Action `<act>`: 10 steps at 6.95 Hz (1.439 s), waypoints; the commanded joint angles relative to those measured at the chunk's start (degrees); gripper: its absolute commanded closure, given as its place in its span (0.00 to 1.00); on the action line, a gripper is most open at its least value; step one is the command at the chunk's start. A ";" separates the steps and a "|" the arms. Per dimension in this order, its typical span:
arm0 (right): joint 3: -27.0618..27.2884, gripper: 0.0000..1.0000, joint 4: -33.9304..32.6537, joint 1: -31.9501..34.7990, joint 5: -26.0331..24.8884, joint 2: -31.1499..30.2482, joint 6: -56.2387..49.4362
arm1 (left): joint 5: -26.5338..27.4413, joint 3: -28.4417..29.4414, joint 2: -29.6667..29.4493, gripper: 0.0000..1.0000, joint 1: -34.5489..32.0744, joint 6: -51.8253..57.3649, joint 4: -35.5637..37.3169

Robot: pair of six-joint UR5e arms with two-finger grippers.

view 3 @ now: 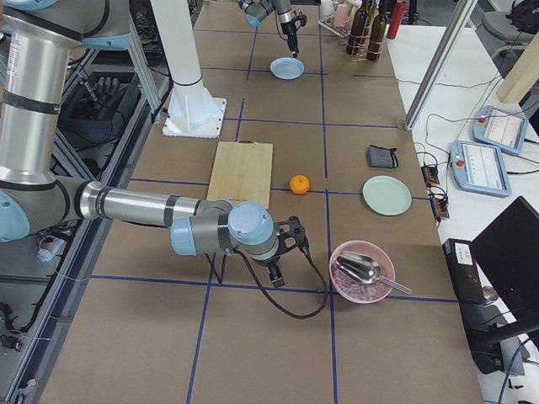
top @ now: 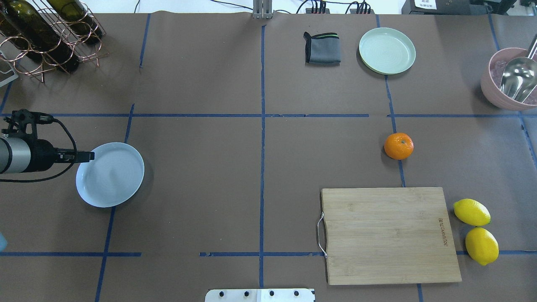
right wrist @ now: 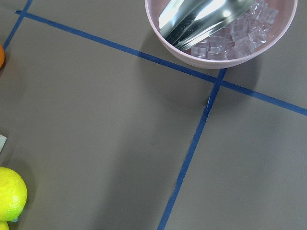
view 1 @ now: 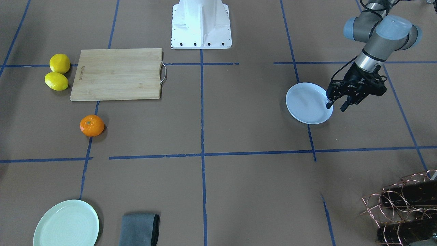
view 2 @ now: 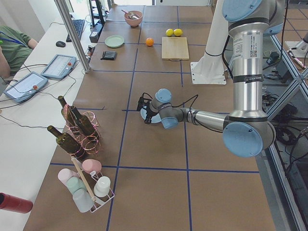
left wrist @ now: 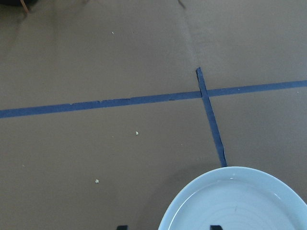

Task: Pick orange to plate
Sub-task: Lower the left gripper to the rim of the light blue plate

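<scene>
The orange [top: 398,146] lies alone on the brown table, on the robot's right side, just beyond the cutting board; it also shows at the left edge of the right wrist view, orange [right wrist: 1,56]. Far from it, on the robot's left side, sits the white plate [top: 110,174], empty. My left gripper [view 1: 336,106] is open at the plate's [view 1: 307,104] outer rim, one fingertip over the plate [left wrist: 240,201] and one outside it. My right gripper [view 3: 282,263] hangs low beside the pink bowl, short of the orange [view 3: 299,183]; it is open.
A wooden cutting board [top: 388,235] lies near the robot's base, with two lemons [top: 471,212] to its right. A mint-green plate [top: 387,50], a grey cloth [top: 322,48] and a pink bowl [top: 509,79] with ice and a scoop stand farther out. A wine rack [top: 46,33] fills the far left corner.
</scene>
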 commanded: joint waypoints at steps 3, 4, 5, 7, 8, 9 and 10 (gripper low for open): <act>-0.28 0.00 0.00 0.00 -0.09 -0.06 -0.09 | 1.14 1.14 -0.21 0.35 1.83 -0.06 0.00; -0.28 0.00 0.00 0.00 -0.09 -0.06 -0.09 | 1.84 1.14 -0.13 0.39 2.27 -0.06 0.00; -0.36 0.00 0.00 0.00 -0.17 -0.06 -0.09 | 2.10 1.14 -0.13 0.70 2.36 -0.06 0.00; -0.37 0.00 0.00 0.00 -0.17 -0.06 -0.09 | 2.11 1.41 -0.13 1.00 2.62 0.03 0.00; -0.37 0.00 0.09 0.00 -0.17 -0.06 -0.09 | 2.11 0.89 -0.13 1.00 2.54 -0.06 0.00; -0.37 0.00 0.09 0.00 -0.09 0.03 -0.09 | 1.50 -0.34 -0.39 1.00 2.54 0.20 0.00; -0.37 0.00 0.09 0.00 -0.17 0.03 -0.09 | 0.80 -2.87 -0.65 1.00 2.54 0.38 0.43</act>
